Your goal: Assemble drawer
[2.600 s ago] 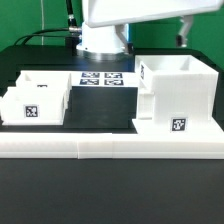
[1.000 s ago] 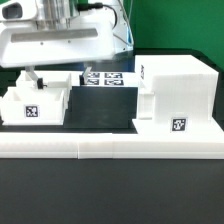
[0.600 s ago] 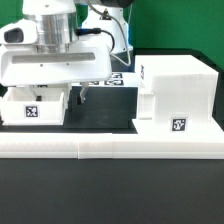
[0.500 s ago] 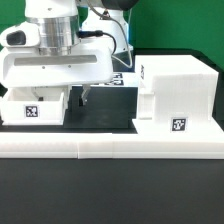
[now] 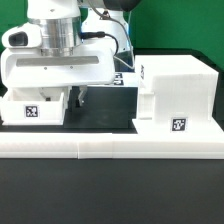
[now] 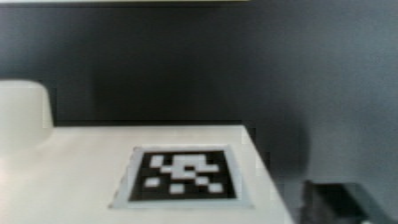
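Green wall (image 5: 180,25) fills the far right of the exterior view above a black worktop (image 5: 105,115). The white arm (image 5: 55,60) is the biggest thing in sight and takes up that view's upper left, its broad hand hanging low over the parts. Along the near edge of the worktop runs a long low white barrier (image 5: 110,150). The drawer lies in two pieces behind it. On the exterior view's right stands the tall boxy housing (image 5: 180,90), upright and against the barrier, with a square tag (image 5: 179,126) on its lower step. On the exterior view's left sits a small open-top tray (image 5: 50,110), well apart from the housing, with bare worktop between them and a tag (image 5: 32,112) on its near wall. Part of the marker board (image 5: 124,79) shows flat on the worktop behind the arm, between the two pieces. The claw (image 5: 58,96) hangs at the tray's rim. Both dark fingertips (image 5: 80,97) can be seen, one pointing down just beside the tray's outer wall and well off the hand's middle line, so the claw stands apart; the other finger shows inside the tray. The wrist view is blurred: a flat white face with a tag (image 6: 183,172) lies close under the camera, dark worktop (image 6: 178,60) lies beyond, and one dark finger (image 6: 347,200) shows at the frame edge.
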Tool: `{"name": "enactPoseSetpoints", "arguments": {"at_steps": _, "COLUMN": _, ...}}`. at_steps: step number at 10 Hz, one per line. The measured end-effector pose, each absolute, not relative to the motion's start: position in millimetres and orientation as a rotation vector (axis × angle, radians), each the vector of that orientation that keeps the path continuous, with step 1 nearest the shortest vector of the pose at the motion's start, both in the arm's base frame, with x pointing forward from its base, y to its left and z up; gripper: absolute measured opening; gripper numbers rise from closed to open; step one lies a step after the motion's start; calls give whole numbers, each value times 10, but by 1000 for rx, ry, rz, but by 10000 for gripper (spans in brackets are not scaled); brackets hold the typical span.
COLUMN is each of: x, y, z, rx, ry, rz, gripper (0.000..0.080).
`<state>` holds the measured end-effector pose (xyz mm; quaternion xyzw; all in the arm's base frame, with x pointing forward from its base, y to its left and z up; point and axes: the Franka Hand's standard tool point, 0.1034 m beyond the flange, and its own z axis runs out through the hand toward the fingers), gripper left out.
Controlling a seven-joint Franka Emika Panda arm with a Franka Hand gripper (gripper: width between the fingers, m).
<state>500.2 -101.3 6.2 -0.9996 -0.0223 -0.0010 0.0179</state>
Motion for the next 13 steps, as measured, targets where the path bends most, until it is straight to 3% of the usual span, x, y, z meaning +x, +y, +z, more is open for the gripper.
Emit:
{"name": "enactPoseSetpoints", "arguments": {"at_steps": 1, "x": 5002, "y": -1013, "z": 62, "rx": -3105, "ry": -69, "rz": -3, "gripper": 346}}
{"name": "enactPoseSetpoints", "arguments": {"at_steps": 3, "x": 5002, "y": -1013, "z": 62, "rx": -3105, "ry": -69, "rz": -3, "gripper": 81}}
{"name": "enactPoseSetpoints", "arguments": {"at_steps": 5, "x": 5003, "y": -1015, "z": 64, "rx": -3105, "ry": -69, "rz": -4, "gripper": 41}}
{"name": "enactPoseSetpoints", "arguments": {"at_steps": 11, "x": 5009, "y": -1011, "z": 73, "rx": -3105, "ry": -71, "rz": -5, "gripper": 41}}
{"name": "enactPoseSetpoints", "arguments": {"at_steps": 13, "x": 5074, "y": -825, "z": 210, "rx": -3094, "ry": -196, "rz": 10, "gripper": 42}}
